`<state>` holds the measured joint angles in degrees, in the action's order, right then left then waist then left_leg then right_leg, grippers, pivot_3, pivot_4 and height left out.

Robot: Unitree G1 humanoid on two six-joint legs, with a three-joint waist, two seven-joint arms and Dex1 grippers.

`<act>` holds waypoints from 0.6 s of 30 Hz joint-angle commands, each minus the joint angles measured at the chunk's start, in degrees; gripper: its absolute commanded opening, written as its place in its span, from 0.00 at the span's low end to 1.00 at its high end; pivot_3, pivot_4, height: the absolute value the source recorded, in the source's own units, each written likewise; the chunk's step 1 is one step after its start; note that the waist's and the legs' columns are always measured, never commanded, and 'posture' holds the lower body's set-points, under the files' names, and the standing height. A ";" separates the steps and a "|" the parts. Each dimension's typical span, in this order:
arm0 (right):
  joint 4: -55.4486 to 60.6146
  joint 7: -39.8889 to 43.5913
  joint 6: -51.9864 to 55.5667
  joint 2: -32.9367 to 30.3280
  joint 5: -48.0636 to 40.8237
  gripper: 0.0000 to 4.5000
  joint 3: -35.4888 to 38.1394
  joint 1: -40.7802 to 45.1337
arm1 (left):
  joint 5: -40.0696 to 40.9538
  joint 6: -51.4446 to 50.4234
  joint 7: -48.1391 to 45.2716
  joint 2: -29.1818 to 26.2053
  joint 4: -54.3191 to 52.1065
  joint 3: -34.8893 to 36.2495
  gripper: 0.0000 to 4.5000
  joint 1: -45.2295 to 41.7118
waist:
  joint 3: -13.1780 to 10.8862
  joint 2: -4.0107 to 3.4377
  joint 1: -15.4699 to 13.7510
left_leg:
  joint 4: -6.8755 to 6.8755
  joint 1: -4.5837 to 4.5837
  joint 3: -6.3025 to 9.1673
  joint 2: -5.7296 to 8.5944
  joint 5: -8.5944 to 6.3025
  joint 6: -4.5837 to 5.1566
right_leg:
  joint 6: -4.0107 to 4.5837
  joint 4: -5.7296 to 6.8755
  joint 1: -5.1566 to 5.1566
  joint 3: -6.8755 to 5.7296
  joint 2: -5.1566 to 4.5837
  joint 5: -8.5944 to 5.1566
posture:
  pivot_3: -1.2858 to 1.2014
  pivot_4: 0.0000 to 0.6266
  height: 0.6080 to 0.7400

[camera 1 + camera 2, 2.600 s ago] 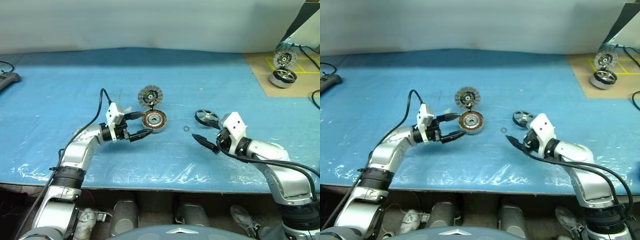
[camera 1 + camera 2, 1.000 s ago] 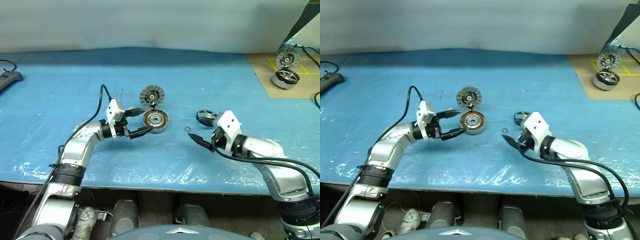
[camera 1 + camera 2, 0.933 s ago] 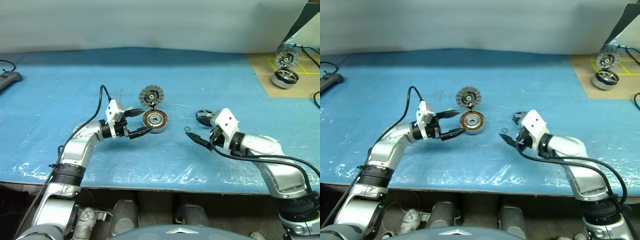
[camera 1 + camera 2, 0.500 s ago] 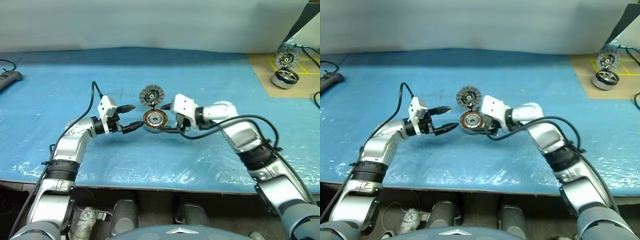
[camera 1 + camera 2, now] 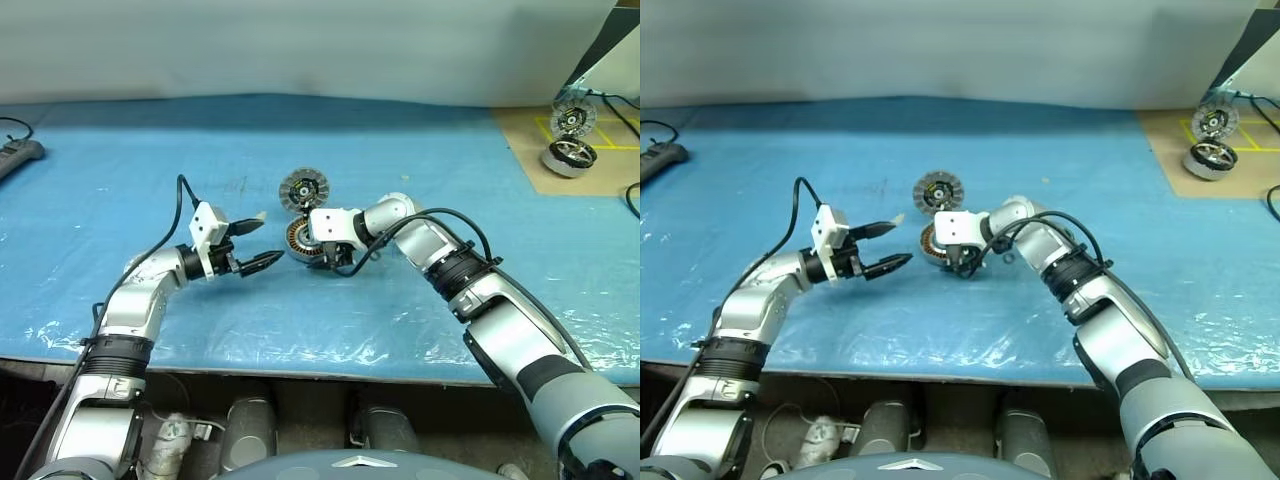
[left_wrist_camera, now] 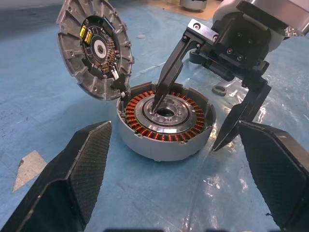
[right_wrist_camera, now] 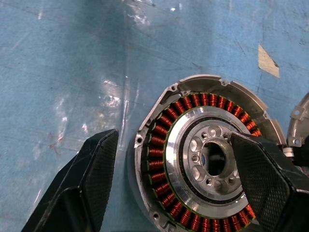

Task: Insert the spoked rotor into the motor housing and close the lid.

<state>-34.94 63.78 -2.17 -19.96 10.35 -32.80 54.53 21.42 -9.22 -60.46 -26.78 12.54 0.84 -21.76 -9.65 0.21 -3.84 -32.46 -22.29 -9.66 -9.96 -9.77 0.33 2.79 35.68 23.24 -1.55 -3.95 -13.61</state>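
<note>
Right claw [image 6: 188, 124] hangs over the motor housing [image 6: 159, 145], jaws spread wide, nothing carried. One fingertip is over the face of the silver hub [image 7: 193, 145], beside the bore; the other stands outside the cup's wall on the far side from the lid. It straddles one side of the cup but has not closed on it.

Left claw [image 5: 268, 238] also wide and empty, level, just beside the housing on its left, apart from it.

Housing sits near the middle of the blue-covered table [image 5: 400, 150], between the two claws. The lid [image 6: 94, 48] stands up on its hinge at the back of the cup, segmented inner face turned toward the left claw.

Progress, as judged: early. The spoked rotor is not seated and neither claw has it. The right forearm lies across the table to the right of the housing, so I cannot place the rotor from here. Left to do: fetch the rotor, drop it over the hub, swing the lid down.

Containers:
- housing cup holds its copper winding ring [image 7: 161, 159] and the hub; no rotor in it
- small loose washer [image 6: 219, 89] lies on the sheet just beside the cup, outside it
- second hinged motor [image 5: 568, 155] stands well apart on the tan board at far right, its disc raised

Risk, as judged: a closing fingertip over the hub could drag or tip the cup
</note>
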 commanded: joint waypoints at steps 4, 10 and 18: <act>2.08 3.92 -2.28 -1.11 1.40 0.87 0.97 1.07 | 0.59 0.64 0.45 0.38 -0.76 0.82 0.99 -1.31 | 0.00 0.01 -0.04 | -0.01 -0.01 -0.01 0.00 0.02 0.05 | 0.00 0.00 0.01 0.00 0.00 0.00 | 0.52 0.24 1.00; -0.37 3.57 -2.51 -0.56 2.92 0.87 1.38 1.12 | 0.39 0.49 -0.08 0.71 -1.10 -0.01 0.99 -0.86 | -0.01 0.01 -0.02 | -0.02 -0.01 -0.02 -0.02 0.01 0.04 | 0.02 0.01 0.01 0.00 0.00 0.01 | 0.52 0.24 1.00; -2.43 2.47 -5.93 -1.04 6.09 0.87 0.33 0.91 | 0.35 0.49 -0.32 0.65 -1.68 -0.31 0.99 -0.42 | -0.01 0.01 -0.04 | -0.01 -0.01 -0.05 -0.02 0.01 0.03 | 0.02 0.01 0.03 0.01 0.00 0.01 | 0.52 0.24 1.00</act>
<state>-36.98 66.17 -6.81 -20.51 15.09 -32.28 54.65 21.33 -9.20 -60.73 -25.92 12.63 0.01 -22.06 -9.65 0.22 -3.88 -32.48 -22.30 -9.71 -9.98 -9.78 0.32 2.82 35.70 23.26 -1.54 -3.96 -13.61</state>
